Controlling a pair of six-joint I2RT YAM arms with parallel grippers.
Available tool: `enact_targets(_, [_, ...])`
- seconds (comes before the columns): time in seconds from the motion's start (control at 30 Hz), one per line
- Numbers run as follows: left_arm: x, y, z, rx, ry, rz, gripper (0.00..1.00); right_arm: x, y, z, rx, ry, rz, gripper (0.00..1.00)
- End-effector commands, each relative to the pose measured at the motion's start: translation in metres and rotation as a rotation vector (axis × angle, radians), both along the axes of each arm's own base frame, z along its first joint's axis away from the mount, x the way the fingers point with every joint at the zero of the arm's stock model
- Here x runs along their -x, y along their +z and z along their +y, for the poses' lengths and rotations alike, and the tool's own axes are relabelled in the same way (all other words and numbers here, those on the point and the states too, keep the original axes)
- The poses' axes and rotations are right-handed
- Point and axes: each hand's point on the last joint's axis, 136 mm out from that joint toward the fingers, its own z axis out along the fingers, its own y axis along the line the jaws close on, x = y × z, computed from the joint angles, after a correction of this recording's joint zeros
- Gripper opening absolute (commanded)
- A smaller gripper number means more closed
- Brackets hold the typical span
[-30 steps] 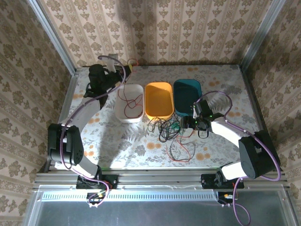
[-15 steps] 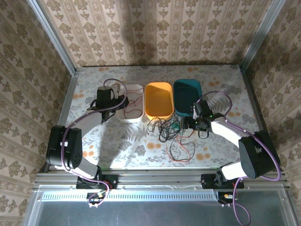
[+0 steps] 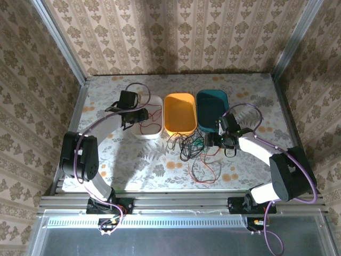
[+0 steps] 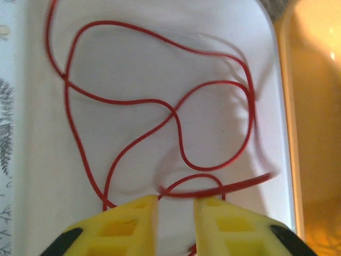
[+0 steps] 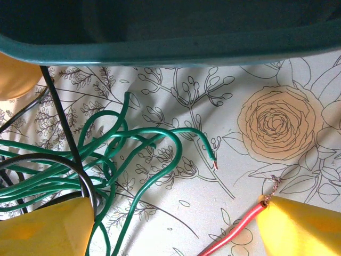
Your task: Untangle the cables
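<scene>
A red cable (image 4: 176, 114) lies in loose loops on the floor of the white bin (image 4: 32, 133). One strand crosses just beyond the tips of my left gripper (image 4: 176, 205), whose yellow fingers (image 4: 128, 226) stand apart with nothing between them. From above, the left gripper (image 3: 139, 115) hovers over the white bin (image 3: 154, 100). A tangle of green and black cables (image 3: 187, 146) lies on the table in front of the orange bin (image 3: 179, 98). My right gripper (image 3: 214, 140) is open at the tangle's right side. Between its fingers are green loops (image 5: 133, 154), a black cable (image 5: 63, 114) and a red cable end (image 5: 234, 233).
A teal bin (image 3: 212, 96) stands right of the orange one, and its wall (image 5: 170, 45) is close ahead of the right gripper. Another red cable (image 3: 205, 172) loops on the table towards the near edge. Walls close in the table on three sides.
My left arm swung from the back left corner down to the white bin, and its jaws opened, leaving the red cable in the bin. The right arm stayed still.
</scene>
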Motion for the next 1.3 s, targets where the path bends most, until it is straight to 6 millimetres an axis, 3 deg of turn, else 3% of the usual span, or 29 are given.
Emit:
enact_targets(0.0, [0.007, 0.002, 0.004, -0.130, -0.033, 0.025, 0.49, 0.008, -0.008, -0.006, 0.028, 0.006, 0.026, 0.81])
enact_targets(0.13, [0.001, 0.029, 0.010, -0.224, -0.009, -0.040, 0.62, 0.010, -0.006, -0.007, 0.029, 0.004, 0.014, 0.81])
enact_targets(0.2, [-0.001, 0.052, -0.005, -0.235, -0.084, -0.142, 0.64, 0.010, -0.004, -0.008, 0.032, 0.002, 0.010, 0.81])
enact_targets(0.27, [0.013, 0.083, -0.057, -0.168, -0.329, -0.314, 0.65, 0.012, -0.006, -0.009, 0.039, 0.002, 0.014, 0.81])
enact_targets(0.33, [0.047, 0.098, -0.106, -0.048, -0.600, -0.394, 0.73, 0.011, 0.004, -0.008, 0.031, 0.001, -0.019, 0.81])
enact_targets(0.4, [0.087, 0.094, -0.141, 0.036, -0.831, -0.366, 0.76, 0.012, 0.006, -0.007, 0.025, 0.008, -0.018, 0.81])
enact_targets(0.47, [0.113, 0.074, -0.160, 0.011, -0.960, -0.311, 0.78, 0.016, 0.010, -0.005, 0.021, 0.017, -0.013, 0.80])
enact_targets(0.57, [0.133, 0.054, -0.185, -0.033, -1.072, -0.337, 0.78, 0.026, 0.021, 0.002, 0.002, 0.051, -0.023, 0.80])
enact_targets(0.67, [0.148, 0.048, -0.209, -0.037, -1.166, -0.432, 0.78, 0.029, 0.035, -0.004, 0.010, 0.017, -0.036, 0.81])
enact_targets(0.83, [0.149, 0.035, -0.231, -0.049, -1.211, -0.464, 0.77, 0.012, 0.055, -0.032, -0.069, -0.207, -0.009, 0.81])
enact_targets(0.97, [0.143, 0.021, -0.241, -0.113, -1.237, -0.496, 0.77, 0.007, 0.068, -0.016, -0.170, -0.149, 0.029, 0.79])
enact_targets(1.1, [0.101, 0.014, -0.232, -0.238, -1.021, -0.577, 0.79, 0.042, 0.067, 0.009, -0.139, 0.025, 0.111, 0.78])
enact_targets(1.17, [0.081, 0.021, -0.221, -0.262, -0.885, -0.614, 0.79, 0.067, 0.064, 0.018, -0.102, 0.108, 0.171, 0.78])
enact_targets(1.27, [0.069, 0.036, -0.209, -0.266, -0.771, -0.651, 0.80, 0.095, 0.053, 0.021, -0.010, 0.175, 0.254, 0.78])
